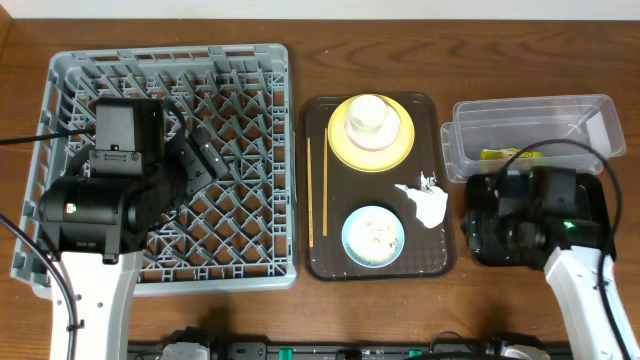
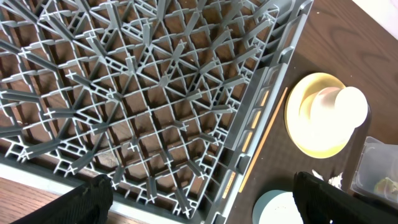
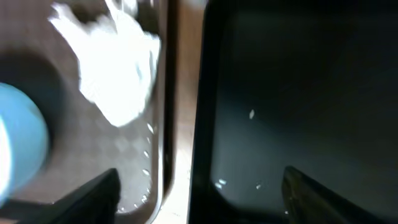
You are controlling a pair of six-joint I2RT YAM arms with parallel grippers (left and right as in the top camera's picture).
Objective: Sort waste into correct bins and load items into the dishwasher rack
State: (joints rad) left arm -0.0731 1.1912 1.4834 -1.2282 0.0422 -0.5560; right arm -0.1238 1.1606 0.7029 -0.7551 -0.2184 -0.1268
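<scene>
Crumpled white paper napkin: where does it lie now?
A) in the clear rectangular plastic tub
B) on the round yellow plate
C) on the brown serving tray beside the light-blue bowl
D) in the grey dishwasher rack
C: the crumpled white paper napkin lies on the brown serving tray, beside the light-blue bowl.

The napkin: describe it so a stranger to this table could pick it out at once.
Start at the brown tray, right of the grey rack. At its right edge, lower than the yellow plate and near the blue bowl, lies the napkin. It alone is crumpled and ragged; its neighbours are smooth round dishes.
</scene>
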